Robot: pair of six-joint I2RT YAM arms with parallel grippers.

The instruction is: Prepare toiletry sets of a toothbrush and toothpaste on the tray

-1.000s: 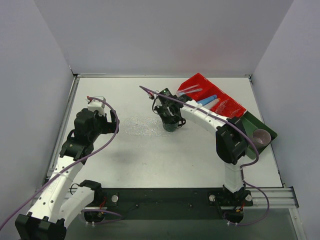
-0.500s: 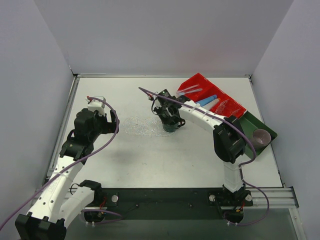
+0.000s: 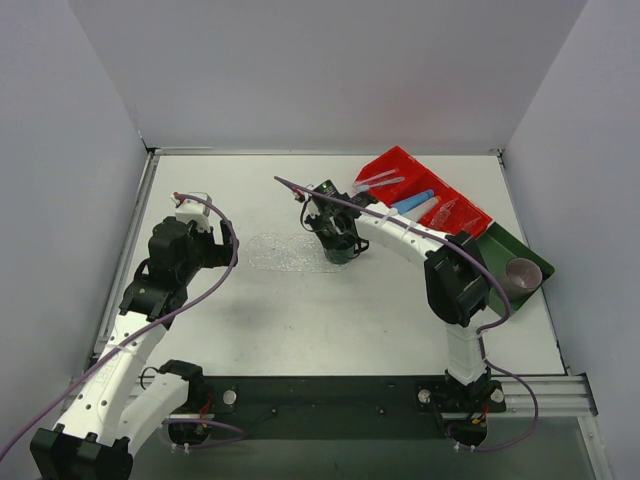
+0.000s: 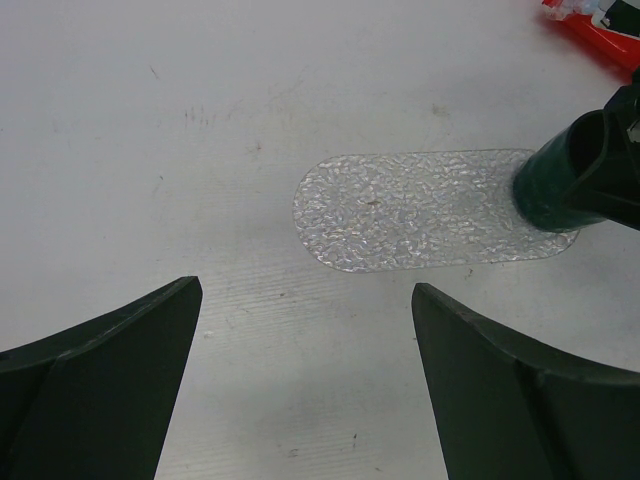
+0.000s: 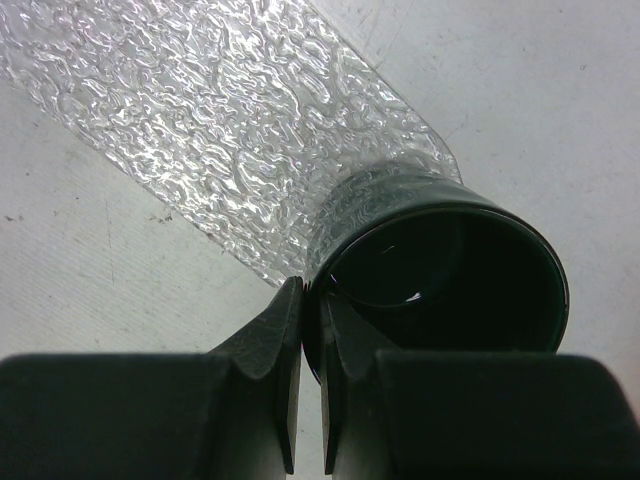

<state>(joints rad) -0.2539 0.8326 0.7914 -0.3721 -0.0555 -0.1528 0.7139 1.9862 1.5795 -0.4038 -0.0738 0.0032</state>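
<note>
Right gripper [image 5: 308, 300] pinches the dark green mug [image 5: 392, 196] by its rim at the end of the clear pebbly oval tray [image 5: 200, 110] (left gripper [image 4: 303, 290] gapes idle), so next, I'd guess: seat it, release.

Pale grey walls [image 3: 330, 70] enclose the white table [image 3: 300, 320] on three sides.

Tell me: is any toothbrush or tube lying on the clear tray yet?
No, the clear tray bears only the green mug, at one end.

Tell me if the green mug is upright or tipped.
Upright: the mug has its mouth facing up, rim pinched by the right gripper, over the tray.
</note>
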